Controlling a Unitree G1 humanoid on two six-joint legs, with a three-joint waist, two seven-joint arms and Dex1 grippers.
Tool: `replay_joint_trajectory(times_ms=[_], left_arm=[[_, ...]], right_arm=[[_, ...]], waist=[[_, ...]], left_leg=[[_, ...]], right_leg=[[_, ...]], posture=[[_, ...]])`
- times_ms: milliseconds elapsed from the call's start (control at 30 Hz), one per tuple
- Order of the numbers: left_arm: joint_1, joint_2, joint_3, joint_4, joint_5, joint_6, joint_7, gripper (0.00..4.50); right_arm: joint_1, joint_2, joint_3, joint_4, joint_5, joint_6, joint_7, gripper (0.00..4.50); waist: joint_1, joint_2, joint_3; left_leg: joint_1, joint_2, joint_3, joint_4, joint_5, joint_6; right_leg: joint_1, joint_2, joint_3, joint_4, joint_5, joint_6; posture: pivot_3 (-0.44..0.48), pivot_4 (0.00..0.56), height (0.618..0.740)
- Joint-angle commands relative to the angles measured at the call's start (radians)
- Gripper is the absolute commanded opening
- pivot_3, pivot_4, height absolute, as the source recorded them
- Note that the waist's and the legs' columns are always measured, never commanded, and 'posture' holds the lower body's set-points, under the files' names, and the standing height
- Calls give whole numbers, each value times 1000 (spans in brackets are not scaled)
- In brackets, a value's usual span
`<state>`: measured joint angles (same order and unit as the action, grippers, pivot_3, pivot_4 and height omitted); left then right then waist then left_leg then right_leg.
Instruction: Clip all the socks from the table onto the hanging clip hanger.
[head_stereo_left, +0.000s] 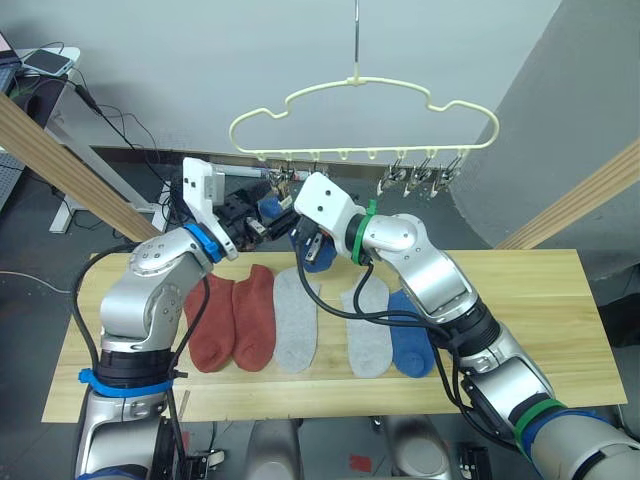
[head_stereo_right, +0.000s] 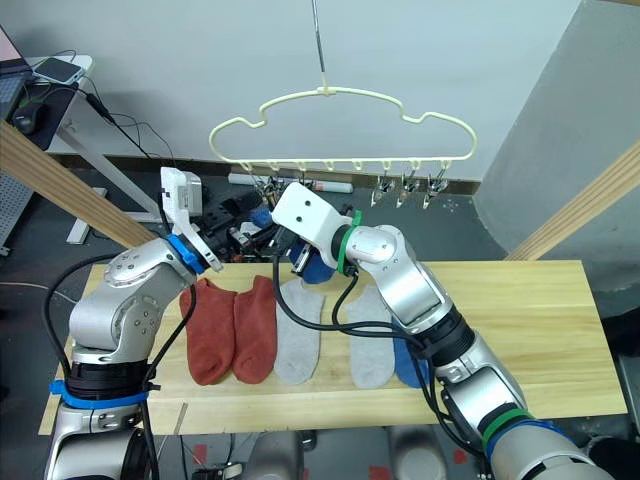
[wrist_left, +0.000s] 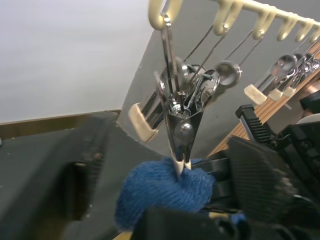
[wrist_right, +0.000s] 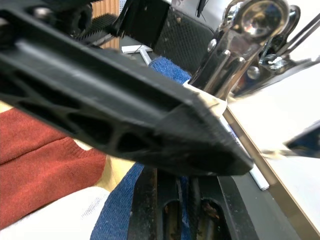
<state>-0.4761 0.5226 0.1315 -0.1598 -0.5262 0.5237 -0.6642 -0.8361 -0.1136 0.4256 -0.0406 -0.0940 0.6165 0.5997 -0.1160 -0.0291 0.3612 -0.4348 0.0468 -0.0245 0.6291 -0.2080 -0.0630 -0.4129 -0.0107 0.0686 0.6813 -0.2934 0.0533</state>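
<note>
The pale yellow clip hanger (head_stereo_left: 365, 82) hangs above the table's (head_stereo_left: 520, 330) far edge. Both grippers meet under its left clips. My left gripper (head_stereo_left: 258, 226) is open around the bunched cuff of a blue sock (wrist_left: 165, 192), and a metal clip (wrist_left: 182, 132) pinches that cuff's top edge. My right gripper (head_stereo_left: 308, 240) is shut on the same sock, whose toe end (head_stereo_left: 320, 258) hangs below it. On the table lie two rust-red socks (head_stereo_left: 212, 325) (head_stereo_left: 255, 318), two grey socks (head_stereo_left: 296, 325) (head_stereo_left: 368, 335) and another blue sock (head_stereo_left: 410, 345).
Several free clips (head_stereo_left: 420, 175) hang at the hanger's right end. Slanted wooden beams stand at the left (head_stereo_left: 70, 170) and right (head_stereo_left: 580, 200). A desk with a phone (head_stereo_left: 45, 62) and cables is at the far left. Bare planks lie right of the socks.
</note>
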Motion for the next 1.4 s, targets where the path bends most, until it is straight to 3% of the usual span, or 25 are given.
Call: replay_joint_trajectory(times_ms=[33,100,300,500,667,900,1033,1133,1300,1400], left_arm=[[30,18,27,-35,5,-9,4,4451],[38,22,28,-40,11,-15,6,4485],[60,25,28,-52,39,-59,13,4500],[108,15,30,-99,81,-124,30,4500],[139,-3,14,-128,140,-243,37,4500],[166,-99,-32,-182,194,-337,115,4500],[199,-160,-60,-206,229,-372,167,4500],[207,-193,-64,-201,240,-385,197,3894],[193,-226,-73,-161,290,-414,249,2393],[190,-242,-92,-148,292,-419,248,2393]], right_arm=[[-9,25,-13,-35,27,-14,5,0],[-4,31,-17,-37,38,-11,9,255],[26,7,14,-71,32,-4,22,2182],[165,-128,-18,-255,73,25,84,2182],[282,-244,-120,-432,173,50,143,2182],[466,-436,-390,-690,414,134,244,2182],[482,-480,-519,-753,519,222,207,2182],[492,-498,-550,-781,556,254,172,2229],[522,-533,-585,-801,604,272,136,2229],[518,-546,-608,-799,630,280,115,2229]], waist=[[0,0,0],[0,0,0],[0,0,0],[6,0,0],[5,0,0],[5,0,0],[0,0,0],[-2,0,0],[-2,0,0],[-2,-1,0]], left_leg=[[0,0,0,0,0,0],[0,0,0,0,0,0],[0,0,0,0,0,0],[-1,0,0,0,0,0],[-1,0,0,0,0,0],[-1,-2,0,0,0,0],[-1,-2,1,0,0,0],[0,-1,0,0,0,0],[0,-1,1,1,0,0],[0,-2,1,1,0,0]], right_leg=[[0,0,0,0,0,0],[0,0,0,0,0,0],[0,0,0,0,0,0],[0,-1,0,0,0,0],[0,-5,0,0,0,0],[1,-3,-1,-1,0,0],[1,-2,1,-1,0,1],[2,0,1,0,0,0],[2,1,2,-1,0,1],[2,1,2,-1,0,1]], posture=[[-222,369,732],[-218,368,732],[-215,366,732],[-214,366,732],[-213,368,732],[-223,370,732],[-245,373,732],[-261,375,732],[-274,375,732],[-282,374,732]])
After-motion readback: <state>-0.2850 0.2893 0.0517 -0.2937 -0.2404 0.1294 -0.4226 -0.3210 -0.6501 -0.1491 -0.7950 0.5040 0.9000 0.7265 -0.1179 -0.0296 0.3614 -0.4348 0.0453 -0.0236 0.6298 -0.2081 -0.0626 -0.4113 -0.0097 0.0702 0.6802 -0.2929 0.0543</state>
